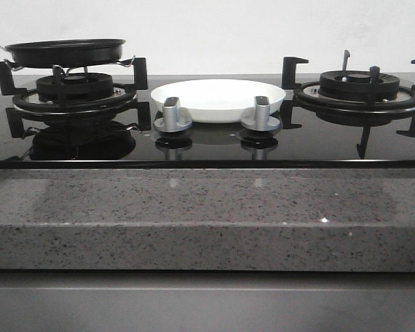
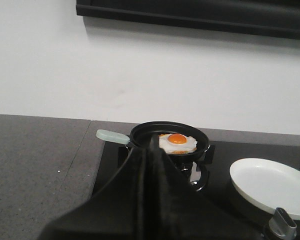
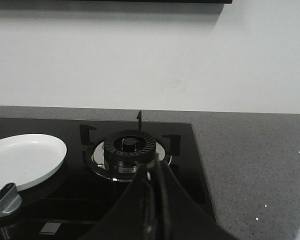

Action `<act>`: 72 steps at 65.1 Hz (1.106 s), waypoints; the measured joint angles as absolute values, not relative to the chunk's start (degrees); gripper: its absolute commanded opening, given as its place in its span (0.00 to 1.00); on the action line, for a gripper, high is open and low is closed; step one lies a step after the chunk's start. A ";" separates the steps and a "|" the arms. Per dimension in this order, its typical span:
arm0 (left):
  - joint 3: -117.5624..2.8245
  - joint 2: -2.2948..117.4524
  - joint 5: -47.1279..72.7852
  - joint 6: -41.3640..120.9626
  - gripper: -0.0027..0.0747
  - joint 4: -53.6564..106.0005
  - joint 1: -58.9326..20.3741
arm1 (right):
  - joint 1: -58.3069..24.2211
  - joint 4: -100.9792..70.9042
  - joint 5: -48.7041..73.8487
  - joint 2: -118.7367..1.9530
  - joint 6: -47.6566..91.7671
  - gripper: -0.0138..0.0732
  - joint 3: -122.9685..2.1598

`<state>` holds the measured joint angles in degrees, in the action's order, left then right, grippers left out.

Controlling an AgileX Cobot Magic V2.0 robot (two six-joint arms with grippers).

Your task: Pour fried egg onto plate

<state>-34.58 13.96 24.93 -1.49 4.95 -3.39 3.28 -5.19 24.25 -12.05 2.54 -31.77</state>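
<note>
The fried egg (image 2: 178, 143), white with an orange yolk, lies in a black frying pan (image 2: 169, 139) on the left burner. The pan has a pale green handle (image 2: 112, 136). In the front view the pan (image 1: 66, 52) shows at the far left and the egg is hidden inside it. The white plate (image 1: 218, 99) sits empty in the middle of the hob; it also shows in the left wrist view (image 2: 272, 186) and in the right wrist view (image 3: 25, 160). My left gripper (image 2: 152, 145) is shut and empty, short of the pan. My right gripper (image 3: 152, 167) is shut and empty, short of the right burner (image 3: 130, 147).
Two silver knobs (image 1: 173, 116) (image 1: 261, 115) stand in front of the plate. The right burner's grate (image 1: 360, 90) is bare. A grey speckled counter edge (image 1: 207, 214) runs across the front. A white wall stands behind the hob.
</note>
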 measured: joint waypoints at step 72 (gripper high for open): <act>-35.61 19.13 24.44 -1.49 0.75 0.61 -3.39 | 3.28 -4.95 23.42 -18.27 2.54 0.74 -34.06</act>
